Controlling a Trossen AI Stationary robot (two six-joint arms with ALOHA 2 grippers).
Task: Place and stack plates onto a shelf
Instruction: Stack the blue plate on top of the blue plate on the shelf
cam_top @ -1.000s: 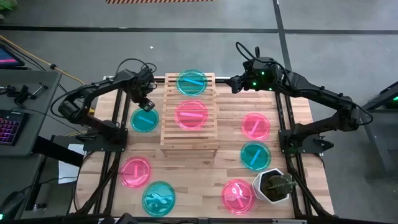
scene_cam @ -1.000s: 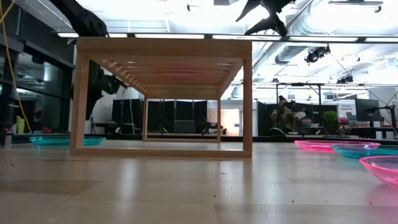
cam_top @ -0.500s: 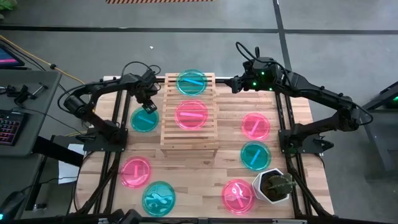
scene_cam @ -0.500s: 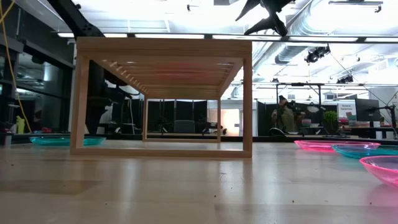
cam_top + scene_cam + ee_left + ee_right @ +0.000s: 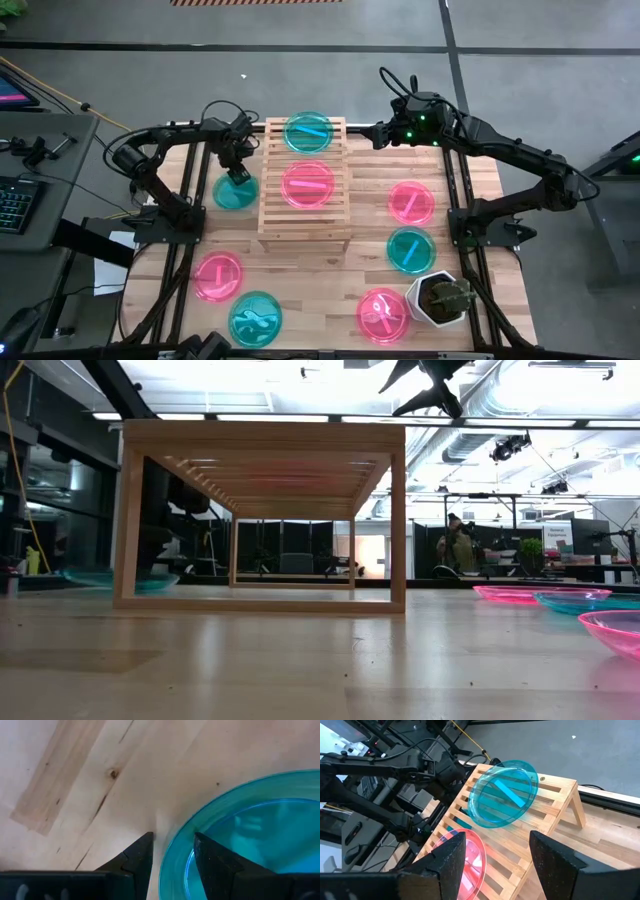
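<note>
The shelf (image 5: 305, 215), a slatted wooden rack, stands mid-table with a teal plate (image 5: 308, 131) at its far end and a pink plate (image 5: 307, 184) on its middle. Left of it another teal plate (image 5: 238, 195) is tipped, one side raised off the table. My left gripper (image 5: 172, 840) is down at that plate's far rim, open. My right gripper (image 5: 500, 870) is open and holds nothing. It hovers (image 5: 372, 133) above the shelf's far right corner. My left gripper comes from above, pointing down, at the far rim (image 5: 175, 852) of the teal plate beside the shelf. One finger (image 5: 140, 852) stands outside the rim and the other (image 5: 212, 857) over the plate's inside. Whether they touch the plate, I cannot tell.
More plates lie on the table: pink (image 5: 411, 201), teal (image 5: 411, 249) and pink (image 5: 383, 314) on the right, pink (image 5: 218, 276) and teal (image 5: 255, 318) near left. A white plant pot (image 5: 438, 300) stands at the near right corner.
My left gripper has come down and a little toward the near edge, from above the table onto the far rim of the teal plate left of the shelf.
</note>
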